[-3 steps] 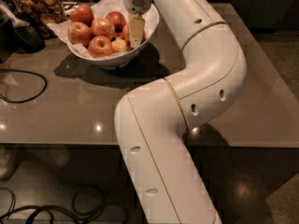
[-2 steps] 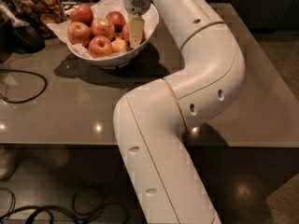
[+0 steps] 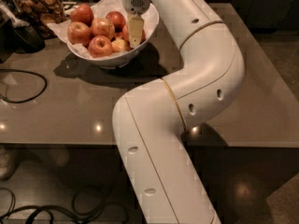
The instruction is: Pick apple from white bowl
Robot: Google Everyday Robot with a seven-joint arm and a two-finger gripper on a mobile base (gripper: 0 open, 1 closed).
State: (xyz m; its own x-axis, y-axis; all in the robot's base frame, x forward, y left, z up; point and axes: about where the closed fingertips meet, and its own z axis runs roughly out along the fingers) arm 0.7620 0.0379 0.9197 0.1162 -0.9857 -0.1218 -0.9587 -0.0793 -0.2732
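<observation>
The white bowl (image 3: 117, 59) stands at the back left of the grey table, lined with crinkled white paper. It holds several pinkish-red apples and one small paler fruit (image 3: 120, 45). My gripper (image 3: 134, 31) reaches down from the top into the right side of the bowl. Its cream tip sits against an apple (image 3: 125, 31) that it partly hides. Other apples (image 3: 103, 28) lie just left of it, and none is lifted. My white arm bends across the table's middle and right.
A clear jar of brown snacks (image 3: 39, 3) stands left of the bowl, with a black object (image 3: 23, 36) in front of it. A black cable (image 3: 28, 85) loops on the table's left. More cables (image 3: 56, 209) lie on the floor below the front edge.
</observation>
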